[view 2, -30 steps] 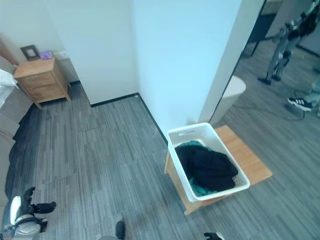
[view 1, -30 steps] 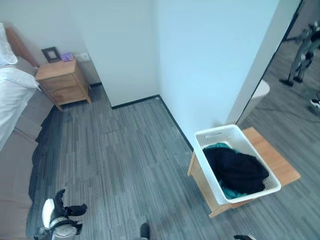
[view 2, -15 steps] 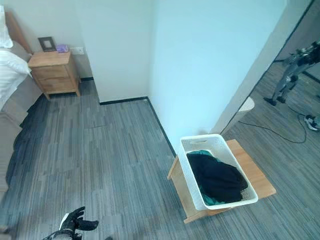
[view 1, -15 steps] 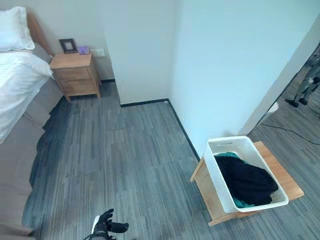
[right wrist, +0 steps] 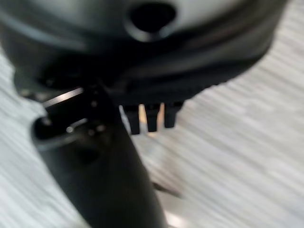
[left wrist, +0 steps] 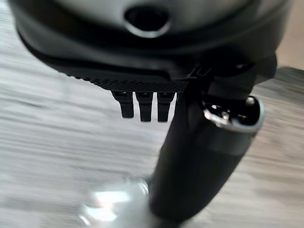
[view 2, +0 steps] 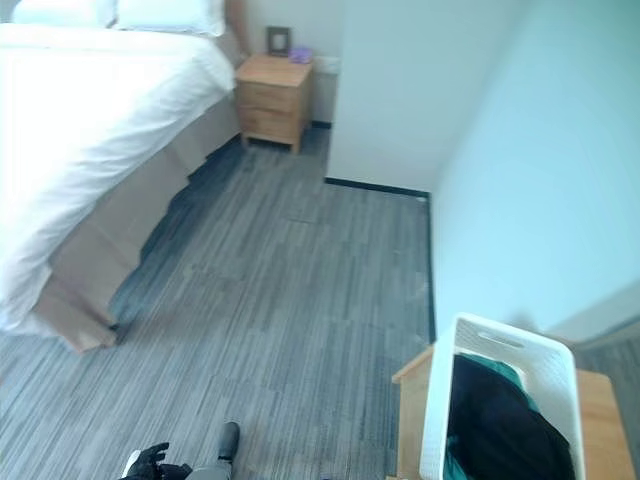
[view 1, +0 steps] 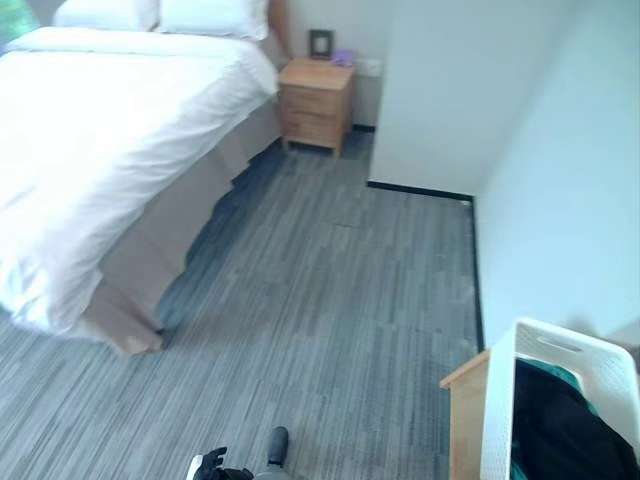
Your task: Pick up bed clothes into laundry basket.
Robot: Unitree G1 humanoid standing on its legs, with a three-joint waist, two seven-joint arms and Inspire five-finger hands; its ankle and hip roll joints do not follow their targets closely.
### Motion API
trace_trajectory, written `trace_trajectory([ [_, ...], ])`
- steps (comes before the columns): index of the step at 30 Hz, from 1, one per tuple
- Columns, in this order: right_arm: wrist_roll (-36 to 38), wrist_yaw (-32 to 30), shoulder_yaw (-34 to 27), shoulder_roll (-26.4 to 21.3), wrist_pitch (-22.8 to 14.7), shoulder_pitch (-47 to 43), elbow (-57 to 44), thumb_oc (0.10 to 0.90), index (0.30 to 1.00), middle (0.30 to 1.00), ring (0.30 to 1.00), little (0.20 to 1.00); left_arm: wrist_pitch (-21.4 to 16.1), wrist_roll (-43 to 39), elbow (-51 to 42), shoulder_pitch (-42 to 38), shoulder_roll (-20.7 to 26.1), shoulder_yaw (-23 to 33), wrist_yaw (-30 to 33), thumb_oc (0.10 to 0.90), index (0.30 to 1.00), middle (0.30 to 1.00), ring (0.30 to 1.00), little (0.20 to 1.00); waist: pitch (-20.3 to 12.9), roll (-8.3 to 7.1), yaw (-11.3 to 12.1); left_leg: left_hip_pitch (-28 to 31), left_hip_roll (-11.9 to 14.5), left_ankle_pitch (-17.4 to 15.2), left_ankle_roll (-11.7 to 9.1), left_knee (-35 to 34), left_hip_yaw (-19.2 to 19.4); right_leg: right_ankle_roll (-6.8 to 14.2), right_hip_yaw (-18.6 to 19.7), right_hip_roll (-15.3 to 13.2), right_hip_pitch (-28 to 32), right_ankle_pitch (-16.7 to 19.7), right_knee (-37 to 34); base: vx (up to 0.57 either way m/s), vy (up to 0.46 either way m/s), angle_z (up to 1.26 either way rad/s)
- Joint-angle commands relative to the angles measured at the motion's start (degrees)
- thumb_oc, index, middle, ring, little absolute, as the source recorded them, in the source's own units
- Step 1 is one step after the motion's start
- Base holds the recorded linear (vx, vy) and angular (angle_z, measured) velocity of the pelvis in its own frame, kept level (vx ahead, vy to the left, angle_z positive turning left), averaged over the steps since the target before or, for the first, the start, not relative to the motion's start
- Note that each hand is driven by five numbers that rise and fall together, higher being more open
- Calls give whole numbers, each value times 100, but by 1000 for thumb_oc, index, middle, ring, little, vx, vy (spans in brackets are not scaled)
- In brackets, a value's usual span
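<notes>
A large bed (view 1: 110,130) with a white duvet and a beige skirt fills the left of the room, and two white pillows (view 1: 165,14) lie at its head. Beside the head of the bed stands a small light-wood nightstand (view 1: 315,103) with a dark picture frame (view 1: 320,43) and a small purple object (view 1: 343,57) on its top. Grey striped carpet (view 1: 320,300) spreads across the middle. At the lower edge of the head views the robot's dark left hand (view 2: 150,464) hangs over the floor; in its wrist view its fingers (left wrist: 142,105) point straight out and hold nothing. In the right wrist view the right hand (right wrist: 109,156) also shows straight fingers (right wrist: 152,116) over the floor, empty. At the far right a white plastic slotted laundry basket (view 2: 500,352) rests on a low light-wood tabletop (view 2: 415,385), near the pale wall. Dark black clothes (view 2: 505,430) over a teal garment (view 2: 500,372) lie inside the basket.
</notes>
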Motion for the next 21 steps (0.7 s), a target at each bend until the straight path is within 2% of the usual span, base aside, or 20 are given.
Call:
trace_trajectory([
  [1, -81, -30, 188, 131, -90, -442, -147, 800, 900, 900, 900, 900, -279, -93, -221, -468, 165, 19, 122, 800, 900, 900, 900, 900, 316, -162, 163, -173, -116, 9, -116, -71, -398, 305, 128, -98, -384, 1066, -797, -185, -264, 75],
  [3, -83, -40, 286, 92, -101, -622, -159, 800, 900, 900, 900, 900, -310, -278, -372, -404, 84, -10, 93, 800, 900, 900, 900, 900, 471, -4, 266, -398, -114, 222, -223, -72, -618, 238, -152, -41, -376, 1034, -880, -133, -114, 114],
  [4, -83, -40, 287, 92, -102, -623, -159, 800, 900, 900, 900, 900, -310, -278, -373, -404, 84, -9, 93, 800, 900, 900, 900, 900, 470, -4, 262, -400, -115, 223, -224, -71, -623, 238, -156, -41, -376, 1034, -880, -167, -91, 117],
  [5, -76, -66, 320, 25, -94, -797, -149, 800, 900, 900, 900, 900, -335, -440, -514, -404, 35, -37, 69, 800, 900, 900, 900, 900, 611, 108, 390, -634, -117, 379, -316, -44, -657, 208, -321, -23, -421, 1021, -905, -192, -52, 76],
  [6, -75, -74, 308, -41, -99, -871, -127, 800, 900, 900, 900, 900, -333, -524, -614, -447, 11, -77, 88, 800, 900, 900, 900, 900, 713, 146, 390, -803, -100, 458, -364, 15, -540, 206, -504, -70, -412, 1002, -913, -317, -63, 52],
  [8, -41, -106, 262, -105, -94, -980, -107, 800, 900, 900, 900, 900, -333, -613, -807, -520, -23, -105, 55, 800, 900, 900, 900, 900, 795, 147, 387, -981, 90, 475, -334, 227, 400, 231, -839, -225, -405, 1030, -921, -283, -56, 106],
  [9, 10, -127, 204, -132, -96, -1019, -62, 800, 900, 900, 900, 900, -329, -643, -910, -555, -16, -103, 26, 800, 900, 900, 900, 900, 755, 114, 356, -959, 295, 389, -312, 355, 1027, 263, -1071, -313, -398, 1090, -944, -165, -65, 170],
  [11, 10, -127, 203, -132, -96, -1019, -61, 800, 900, 900, 900, 900, -329, -643, -910, -555, -16, -103, 26, 800, 900, 900, 900, 900, 750, 114, 356, -965, 296, 389, -312, 357, 1027, 263, -1071, -312, -404, 1091, -944, -145, -47, 114],
  [12, 6, -148, 167, -150, -51, -1072, 67, 800, 900, 900, 900, 900, -352, -572, -1215, -508, 30, -176, -17, 800, 900, 900, 900, 900, 654, 32, 355, -759, 389, 8, -305, 949, 1448, 216, -1545, -510, -395, 1202, -908, -240, -60, 58],
  [13, -19, -153, 148, -170, -47, -1095, 112, 800, 900, 900, 900, 900, -354, -537, -1408, -477, 68, -204, -21, 800, 900, 900, 900, 900, 623, 5, 351, -683, 353, -214, -304, 1167, 1383, 205, -1731, -581, -344, 1224, -908, -247, -58, 78],
  [16, -19, -153, 148, -169, -48, -1098, 114, 800, 900, 900, 900, 900, -350, -536, -1414, -477, 70, -202, -21, 800, 900, 900, 900, 900, 606, 1, 333, -715, 343, -190, -299, 1164, 1366, 207, -1750, -588, -363, 1240, -915, -82, 7, 119],
  [17, -69, -227, 84, -428, -100, -1319, 15, 800, 900, 900, 900, 900, -519, -601, -2282, -443, 260, -257, -6, 800, 900, 900, 900, 900, 450, -79, 351, -163, 625, -479, -365, 1321, 1772, 205, -2372, -814, -345, 1324, -815, -227, 39, 40],
  [19, 34, -295, -12, -828, -197, -1585, -296, 800, 900, 900, 900, 900, -721, -851, -3142, -584, 568, -156, 99, 800, 900, 900, 900, 900, 309, -155, 218, 325, 816, -690, -454, 1288, 2166, 234, -2871, -931, -348, 1421, -781, -214, 51, 133],
  [20, 33, -294, -11, -828, -195, -1586, -298, 800, 900, 900, 900, 900, -711, -851, -3157, -577, 569, -153, 100, 800, 900, 900, 900, 900, 318, -152, 206, 332, 820, -693, -456, 1289, 2155, 235, -2883, -928, -333, 1419, -783, -93, 55, 194],
  [21, 109, -311, -52, -941, -257, -1633, -526, 800, 900, 900, 900, 900, -809, -923, -3432, -690, 683, -177, 109, 800, 900, 900, 900, 900, 257, -183, 143, 446, 850, -701, -436, 1113, 2345, 272, -3041, -986, -371, 1492, -714, -10, 26, 125],
])
